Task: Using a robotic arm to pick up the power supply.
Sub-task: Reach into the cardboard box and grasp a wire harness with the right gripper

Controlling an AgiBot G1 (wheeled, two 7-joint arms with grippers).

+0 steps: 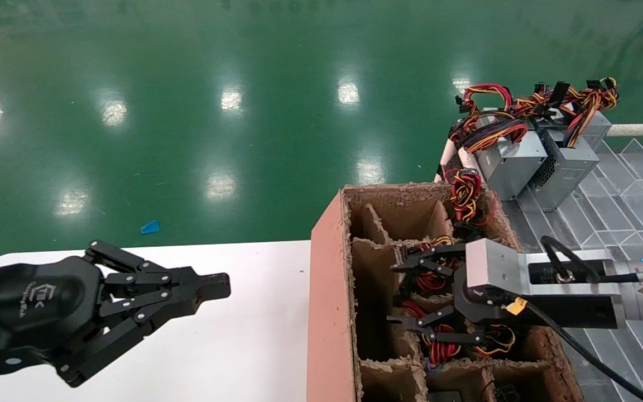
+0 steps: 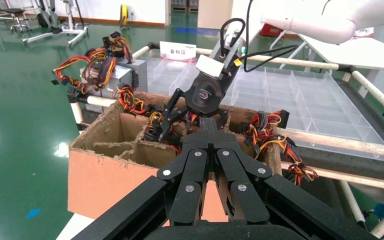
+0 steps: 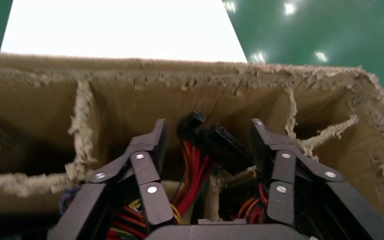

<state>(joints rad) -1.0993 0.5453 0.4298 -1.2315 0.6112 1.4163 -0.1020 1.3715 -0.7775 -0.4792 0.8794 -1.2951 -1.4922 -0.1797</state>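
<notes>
My right gripper hangs open inside the top of the brown cardboard box, over its middle compartments. In the right wrist view the right gripper has red, orange and yellow wires and a black plug of a power supply between its fingers, which do not touch them. That unit's grey case is hidden down in the compartment. My left gripper is shut on nothing and parked over the white table, left of the box.
Several grey power supplies with coiled wire bundles stand on the clear divided tray behind the box. Torn cardboard dividers split the box. More wires hang over its far rim. Green floor lies beyond.
</notes>
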